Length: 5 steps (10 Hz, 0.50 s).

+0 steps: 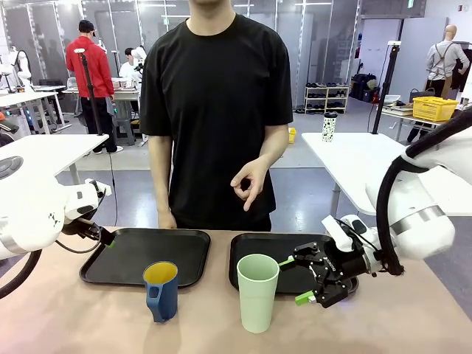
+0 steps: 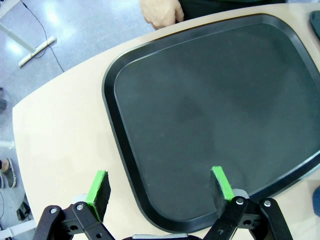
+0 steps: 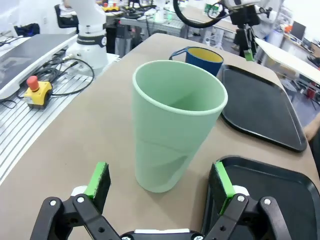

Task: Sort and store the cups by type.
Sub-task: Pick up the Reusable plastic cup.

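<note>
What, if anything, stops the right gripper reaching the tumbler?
Probably nothing, so yes: the right gripper is open, facing the tumbler, with bare table between; the mug stands apart.

Tall mint-green tumbler [image 1: 258,292] stands upright on the table [image 1: 74,317]; the blue, yellow-lined mug [image 1: 161,290] stands upright at its 9 o'clock.

Floor [image 1: 306,193]: grey, glossy
Left table [image 1: 44,151]: white
Right table [image 1: 354,158]: white
Shelf [image 1: 326,98]: far wall, shoes
Crate [image 1: 434,108]: yellow
</note>
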Each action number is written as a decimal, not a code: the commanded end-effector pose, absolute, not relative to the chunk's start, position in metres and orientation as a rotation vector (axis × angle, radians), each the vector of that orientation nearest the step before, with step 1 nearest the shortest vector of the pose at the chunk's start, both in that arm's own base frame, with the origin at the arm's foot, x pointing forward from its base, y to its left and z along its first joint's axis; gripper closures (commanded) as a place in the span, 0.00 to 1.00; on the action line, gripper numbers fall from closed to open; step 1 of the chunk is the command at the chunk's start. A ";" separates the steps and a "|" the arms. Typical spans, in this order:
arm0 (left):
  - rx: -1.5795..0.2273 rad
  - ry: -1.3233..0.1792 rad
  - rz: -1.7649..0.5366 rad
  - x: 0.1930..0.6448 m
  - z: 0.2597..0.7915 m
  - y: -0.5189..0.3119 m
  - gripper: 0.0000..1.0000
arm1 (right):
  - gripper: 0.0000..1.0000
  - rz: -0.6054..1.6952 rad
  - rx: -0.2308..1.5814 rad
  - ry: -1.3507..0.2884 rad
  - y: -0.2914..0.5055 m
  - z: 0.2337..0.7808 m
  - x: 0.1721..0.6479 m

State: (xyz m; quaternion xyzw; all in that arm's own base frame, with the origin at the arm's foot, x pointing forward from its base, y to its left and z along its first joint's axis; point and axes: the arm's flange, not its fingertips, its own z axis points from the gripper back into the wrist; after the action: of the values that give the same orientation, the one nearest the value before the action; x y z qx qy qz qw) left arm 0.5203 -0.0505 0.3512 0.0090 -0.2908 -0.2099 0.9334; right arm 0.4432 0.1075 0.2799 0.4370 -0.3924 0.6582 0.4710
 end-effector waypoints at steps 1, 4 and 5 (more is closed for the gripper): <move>0.023 -0.596 -0.436 0.520 0.353 -0.051 0.00 | 0.00 1.664 1.083 -0.958 0.108 0.251 0.449; 0.023 -0.596 -0.436 0.520 0.353 -0.051 0.00 | 0.00 1.692 1.119 -0.951 0.122 0.244 0.458; 0.023 -0.596 -0.436 0.520 0.353 -0.051 0.00 | 0.00 1.696 1.132 -0.956 0.127 0.241 0.462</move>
State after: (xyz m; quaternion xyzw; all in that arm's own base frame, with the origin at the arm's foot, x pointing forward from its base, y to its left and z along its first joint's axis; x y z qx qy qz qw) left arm 0.5202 -0.0505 0.3512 0.0090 -0.2908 -0.2099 0.9334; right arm 0.4640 0.1277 0.2640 0.4513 -0.3768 0.6697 0.4537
